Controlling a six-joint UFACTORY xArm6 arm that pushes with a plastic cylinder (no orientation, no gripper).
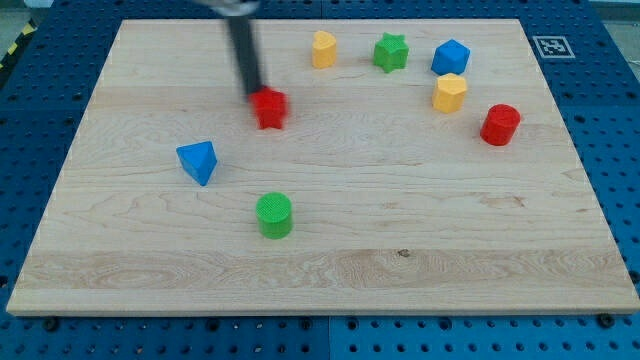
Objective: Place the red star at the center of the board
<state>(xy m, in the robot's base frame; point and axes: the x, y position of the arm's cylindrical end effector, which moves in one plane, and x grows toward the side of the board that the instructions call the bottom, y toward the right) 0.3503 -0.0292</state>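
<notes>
The red star lies on the wooden board, left of the middle and in the upper half; it looks motion-blurred. My tip is at the star's upper left edge, touching or almost touching it. The dark rod rises from there toward the view's top.
A yellow block, a green star and a blue block sit along the top. A second yellow block and a red cylinder are at the right. A blue pyramid and a green cylinder lie lower left.
</notes>
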